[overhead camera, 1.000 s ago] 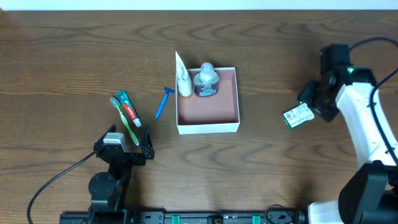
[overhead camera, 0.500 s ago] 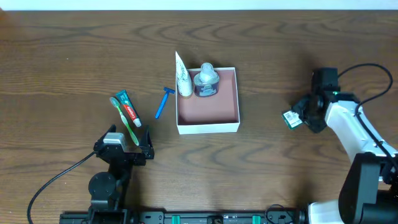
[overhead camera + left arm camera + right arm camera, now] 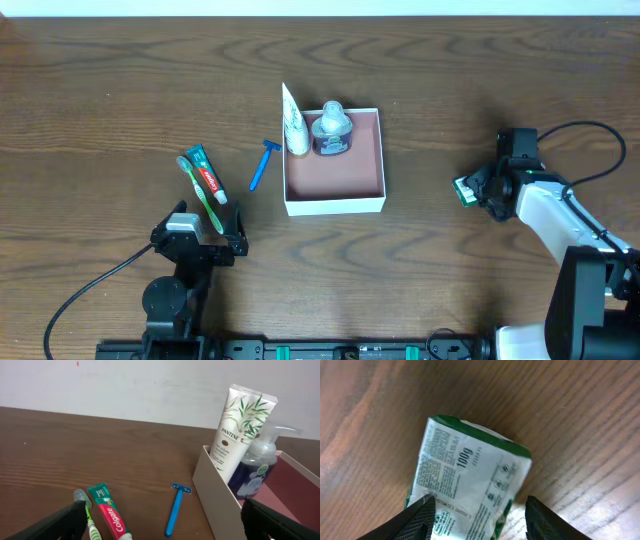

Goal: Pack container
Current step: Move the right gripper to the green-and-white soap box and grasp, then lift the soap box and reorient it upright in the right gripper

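The container [image 3: 335, 205], a square shallow box with white walls and a pink-brown inside, sits mid-table; its left wall [image 3: 220, 505] also shows in the left wrist view. A white Pantene tube [image 3: 294, 125] and a blue pump bottle [image 3: 331, 130] stand in it along its far side. At the right lies a green-and-white packet [image 3: 466, 188]. My right gripper [image 3: 480, 188] is down over it. In the right wrist view the jaws [image 3: 479, 510] straddle the packet [image 3: 470, 460], the left finger against it and the right finger a little apart. My left gripper [image 3: 210, 222] is wide open and holds nothing.
A Colgate toothpaste tube [image 3: 207, 178] and a green toothbrush [image 3: 200, 195] lie side by side just beyond the left gripper. A blue razor [image 3: 262, 165] lies between them and the container. The near half of the container's floor is bare. Cables trail from both arms.
My right arm has moved left and down onto the packet, which has not shifted, and its jaws have narrowed slightly. The left arm has not moved.
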